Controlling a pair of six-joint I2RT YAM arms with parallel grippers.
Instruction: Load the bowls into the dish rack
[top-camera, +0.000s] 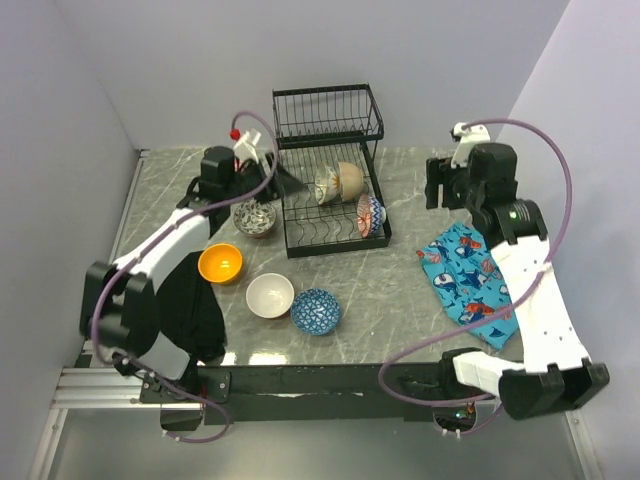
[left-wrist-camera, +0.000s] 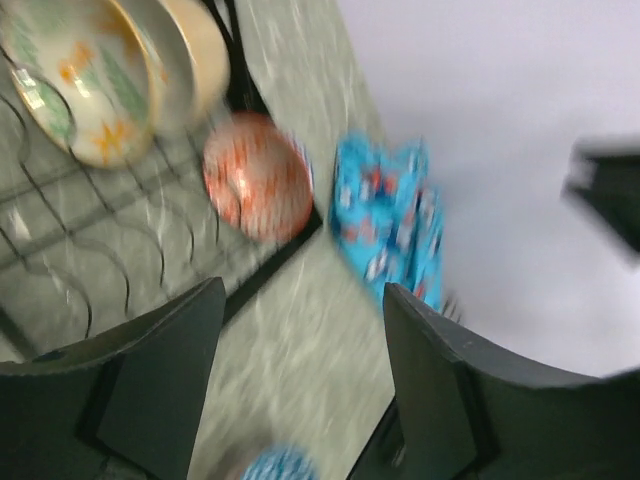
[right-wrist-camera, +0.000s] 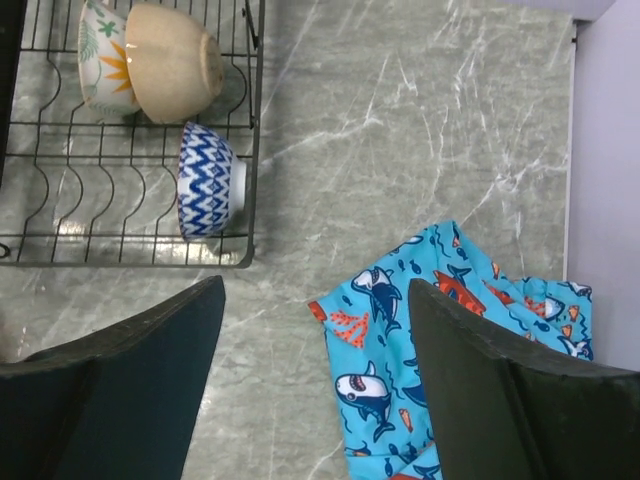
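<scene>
The black wire dish rack (top-camera: 329, 118) stands at the back middle. Its lower tray holds a flower-patterned bowl (top-camera: 326, 186), a beige bowl (top-camera: 350, 179) and a red-and-blue patterned bowl (top-camera: 369, 214), all on edge. On the table lie a dark patterned bowl (top-camera: 256, 218), an orange bowl (top-camera: 220, 264), a white bowl (top-camera: 270, 295) and a blue bowl (top-camera: 316, 311). My left gripper (top-camera: 285, 185) is open and empty at the rack's left side; its view is blurred (left-wrist-camera: 300, 340). My right gripper (top-camera: 438, 186) is open and empty above the cloth's far end (right-wrist-camera: 315, 340).
A blue whale-print cloth (top-camera: 465, 270) lies right of the rack, also in the right wrist view (right-wrist-camera: 440, 340). Grey walls close the table at the left, back and right. The rack's upper shelf (top-camera: 327, 105) holds nothing.
</scene>
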